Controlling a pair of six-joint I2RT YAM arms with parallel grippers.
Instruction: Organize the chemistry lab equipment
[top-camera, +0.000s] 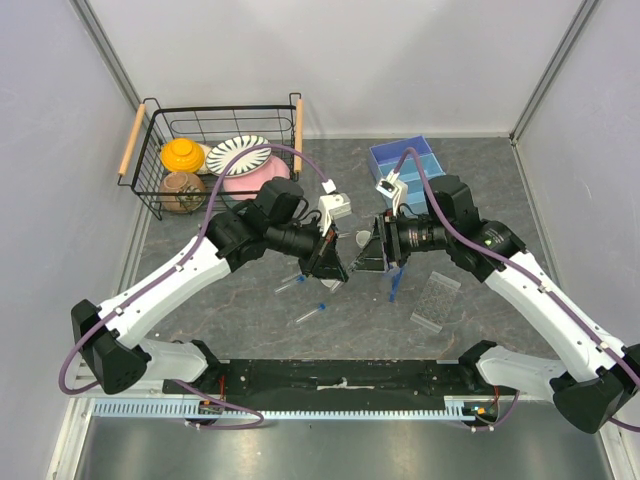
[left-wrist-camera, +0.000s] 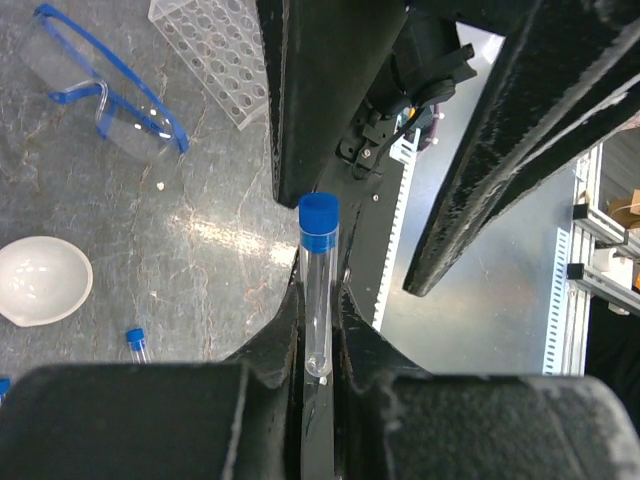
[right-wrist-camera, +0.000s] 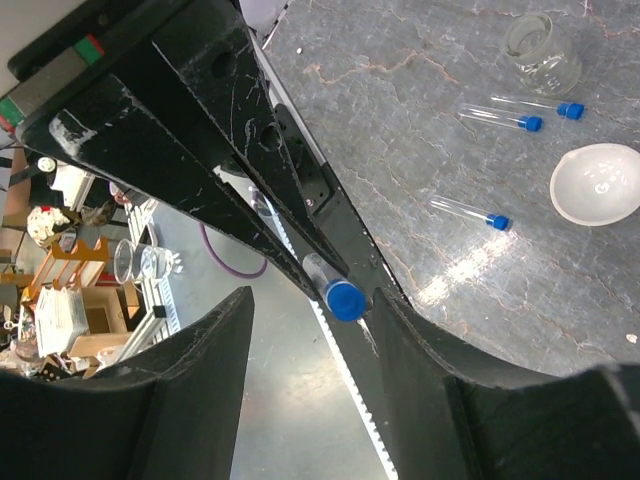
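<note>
The left claw (left-wrist-camera: 318, 345) is clamped on a small clear plastic tube with a blue cap (left-wrist-camera: 318, 285); the tube is pinched low down between the two black fingers, and its blue cap sticks out past the tips. The tube is up in the air over the middle of the grey stone-look worktop (top-camera: 350, 320). The right claw (right-wrist-camera: 313, 293) faces the left claw, tip to tip; its fingers are apart, one on each side of the blue cap; they are not pressing on the tube.

Three more clear tubes with blue caps (right-wrist-camera: 470, 212) lie flat on the worktop; two of them lie close together, and the third lies apart from them. A white dome-shaped dish (right-wrist-camera: 598, 183) sits near them with its hollow side up; a small clear glass cup (right-wrist-camera: 543, 50) stands beyond the two tubes. The clear plastic tube rack (left-wrist-camera: 210, 55) lies on the worktop; clear safety glasses with a blue frame (left-wrist-camera: 100, 90) lie just beside it.

From above, the blue-framed safety glasses lie under the right claw; a blue box (top-camera: 405, 158) sits at the far side; a black wire basket with wooden handles (top-camera: 215, 150) stands in the far left corner with bowls inside.
</note>
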